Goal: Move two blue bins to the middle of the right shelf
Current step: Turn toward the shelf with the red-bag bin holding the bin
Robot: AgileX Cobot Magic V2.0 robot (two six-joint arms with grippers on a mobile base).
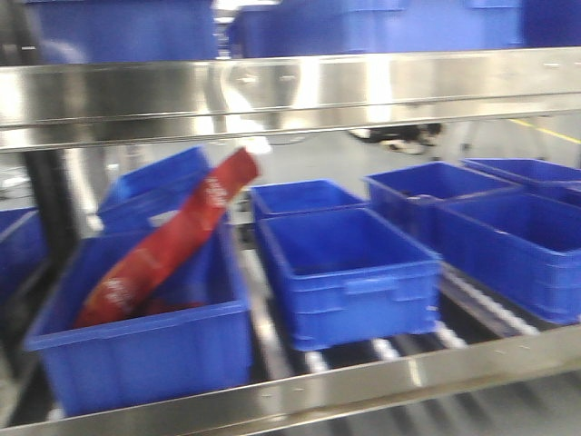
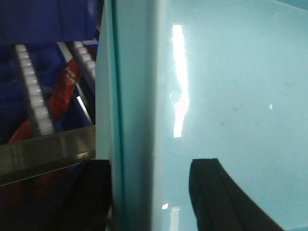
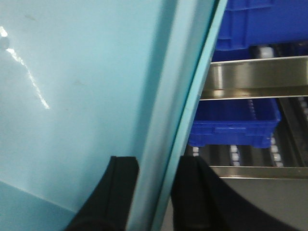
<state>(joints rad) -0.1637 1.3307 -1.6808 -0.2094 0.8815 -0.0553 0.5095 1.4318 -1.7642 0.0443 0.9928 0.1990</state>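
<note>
A pale teal-blue bin [image 2: 231, 86] fills the left wrist view, and the same bin [image 3: 72, 96] fills most of the right wrist view. My left gripper [image 2: 149, 192] straddles one side wall, one black finger [image 2: 91, 192] outside and the other inside. On the opposite wall my right gripper [image 3: 156, 192] is clamped, its fingers [image 3: 122, 192] tight against the rim. Neither gripper nor this bin shows in the blurred front view. There the shelf's bottom level holds several dark blue bins, one [image 1: 349, 272] at the centre.
A blue bin [image 1: 136, 354] at the front left holds a red packet [image 1: 172, 245]. More blue bins [image 1: 517, 245] stand to the right and on the level above [image 1: 118, 27]. A steel shelf rail [image 1: 290, 91] crosses overhead and another [image 1: 363, 381] runs along the roller shelf's front edge.
</note>
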